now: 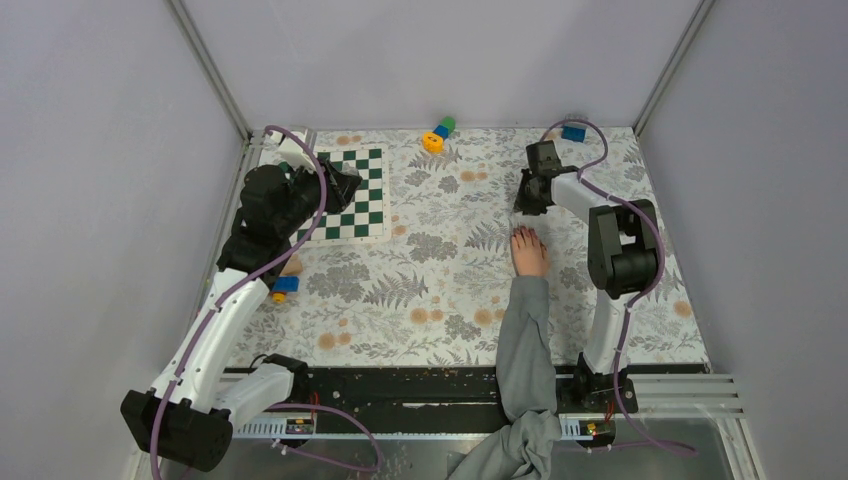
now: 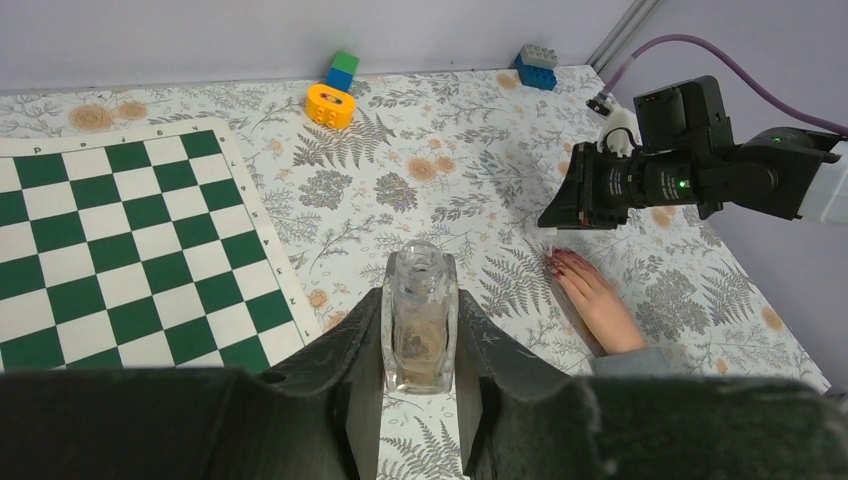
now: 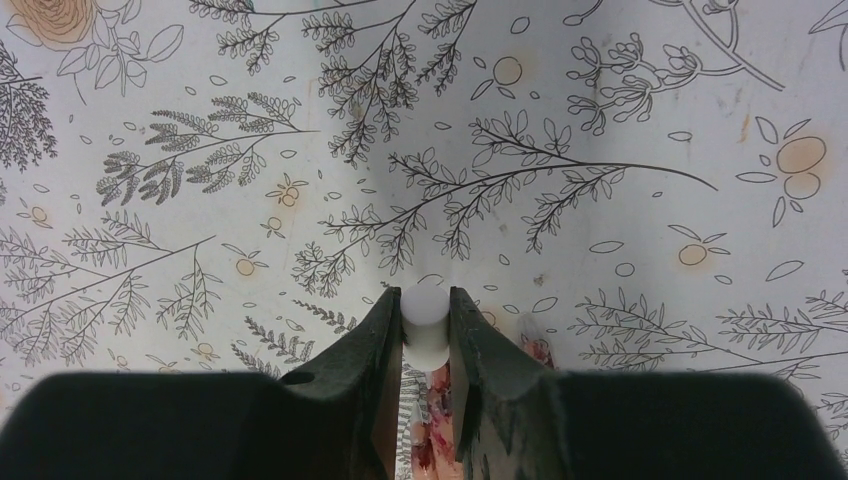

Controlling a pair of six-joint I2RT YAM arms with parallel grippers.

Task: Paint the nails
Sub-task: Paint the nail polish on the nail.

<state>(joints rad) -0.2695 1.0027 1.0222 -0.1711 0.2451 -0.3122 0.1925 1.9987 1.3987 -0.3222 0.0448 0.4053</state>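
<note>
A bare hand (image 1: 528, 251) with a grey sleeve lies palm down on the floral table, fingers pointing away. Its dark-reddish nails (image 2: 556, 264) show in the left wrist view; in the right wrist view red-smeared fingertips (image 3: 535, 345) sit under and beside the jaws. My right gripper (image 1: 527, 200) hovers just beyond the fingertips, shut on a white brush cap (image 3: 424, 322). My left gripper (image 2: 421, 335) is at the far left by the chessboard, shut on a clear glass polish bottle (image 2: 420, 318) with no cap on it.
A green-and-white chessboard (image 1: 352, 195) lies at the back left. An orange, blue and green toy (image 1: 437, 134) and a blue brick (image 1: 574, 132) sit at the back edge. A small blue-and-orange block (image 1: 284, 286) lies beside the left arm.
</note>
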